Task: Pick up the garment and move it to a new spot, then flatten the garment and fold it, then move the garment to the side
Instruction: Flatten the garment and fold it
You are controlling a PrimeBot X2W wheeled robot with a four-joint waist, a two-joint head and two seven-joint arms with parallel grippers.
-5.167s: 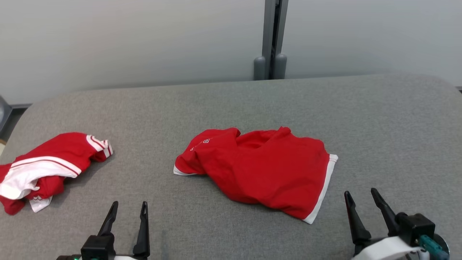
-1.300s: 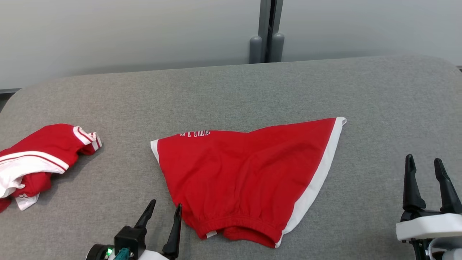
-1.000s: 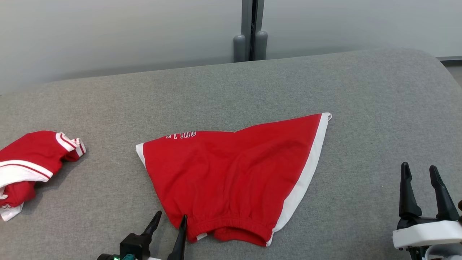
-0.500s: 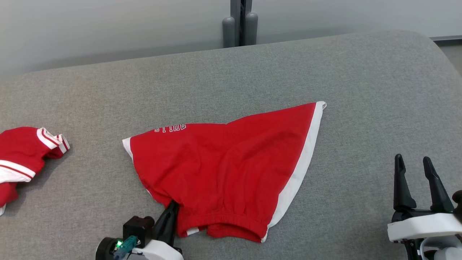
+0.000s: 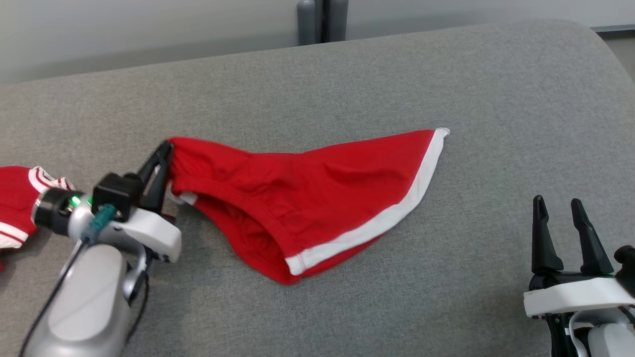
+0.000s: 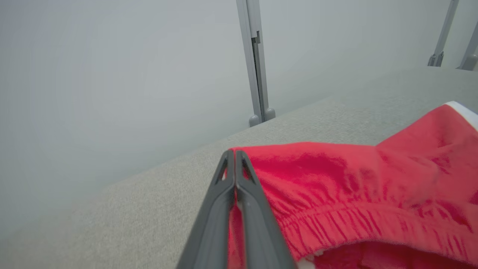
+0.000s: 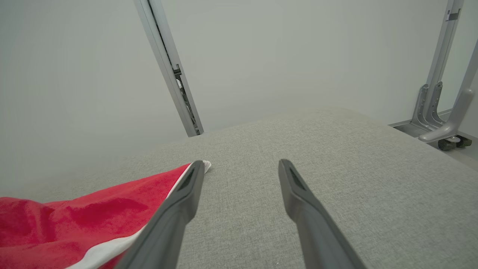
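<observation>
Here, left hand (image 5: 167, 147) clamped on red garment (image 5: 322, 178), right hand (image 5: 555, 201) spread, well apart.

You have 2 red garments on view: shorts (image 5: 322, 183) at centre, crumpled garment (image 5: 15, 198) at the left edge | you have 2 grippers: left gripper (image 5: 166, 148), right gripper (image 5: 556, 201) | you have 1 grey padded table (image 5: 471, 79) | you see 2 grey posts (image 5: 306, 20) beyond its far edge

Matt cloth garment (image 5: 322, 173); perhaps woven table (image 5: 496, 89)
</observation>
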